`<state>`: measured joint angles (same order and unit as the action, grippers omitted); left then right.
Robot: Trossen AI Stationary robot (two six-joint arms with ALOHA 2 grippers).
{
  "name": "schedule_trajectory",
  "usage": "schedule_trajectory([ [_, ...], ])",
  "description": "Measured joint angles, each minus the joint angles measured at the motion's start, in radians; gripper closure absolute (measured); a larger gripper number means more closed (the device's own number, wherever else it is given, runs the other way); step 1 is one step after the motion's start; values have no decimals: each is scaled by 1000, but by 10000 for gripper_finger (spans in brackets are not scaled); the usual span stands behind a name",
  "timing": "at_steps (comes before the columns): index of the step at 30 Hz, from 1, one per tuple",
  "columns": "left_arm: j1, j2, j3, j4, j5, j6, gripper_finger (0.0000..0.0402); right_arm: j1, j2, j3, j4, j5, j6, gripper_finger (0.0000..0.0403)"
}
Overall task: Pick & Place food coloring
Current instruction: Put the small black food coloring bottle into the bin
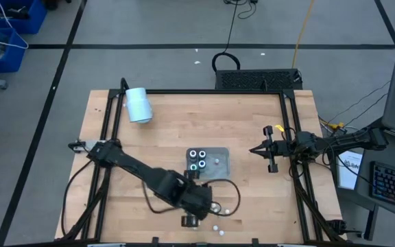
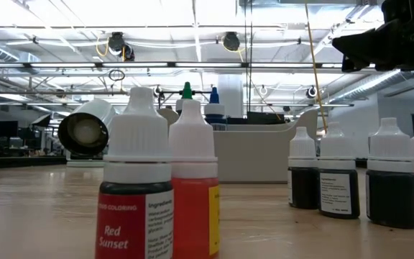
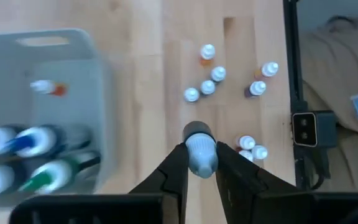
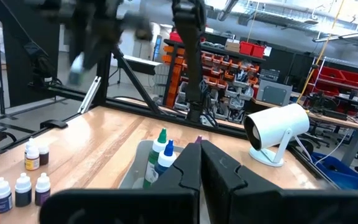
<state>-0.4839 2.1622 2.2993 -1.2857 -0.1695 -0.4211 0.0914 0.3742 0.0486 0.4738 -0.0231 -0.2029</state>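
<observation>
Seen from the left wrist, my left gripper (image 3: 201,149) is shut on one tiny white-capped food coloring bottle (image 3: 201,163). It hangs near the table's near edge (image 1: 194,221), beside the grey tray (image 1: 219,169). The tray (image 3: 73,59) holds several dark ring-topped bottles (image 1: 198,159) standing upright and one small bottle (image 3: 46,88) also upright. Several more small bottles (image 3: 207,87) stand on the wood. My right gripper (image 1: 254,149) waits shut above the table's right part (image 4: 201,155). My left gripper pinches the small bottle by its white cap (image 3: 202,167) between the two fingers (image 3: 174,168), which come from above, pointing down. The bottle's dark body (image 3: 197,131) hangs below the fingers, roughly upright and apparently clear of the wood.
A large white cylinder (image 1: 139,105) lies near the far left corner. Loose bottles (image 1: 217,228) dot the near edge, and the low view shows them close up (image 2: 139,191). A black frame rail (image 3: 291,87) runs along the table's side. Bare wood lies between tray and cylinder.
</observation>
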Motion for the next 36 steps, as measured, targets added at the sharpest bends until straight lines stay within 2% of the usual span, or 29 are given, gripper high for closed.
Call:
schedule_trajectory([
  [4, 12, -65, 0, -55, -44, -27, 332, 0, 0, 0, -1, 0, 0, 403],
  [8, 43, -89, 0, -61, -41, -52, 331, 0, 0, 0, -7, 0, 7, 403],
  [21, 228, -58, -2, 39, 94, 73, 331, 0, 0, 0, -8, 0, 4, 403],
  [29, 341, 36, -2, 69, 125, 163, 330, 0, 0, 0, -23, 0, -1, 403],
  [36, 365, 151, -2, 78, 117, 244, 330, 0, 0, 0, -44, 0, -4, 403],
])
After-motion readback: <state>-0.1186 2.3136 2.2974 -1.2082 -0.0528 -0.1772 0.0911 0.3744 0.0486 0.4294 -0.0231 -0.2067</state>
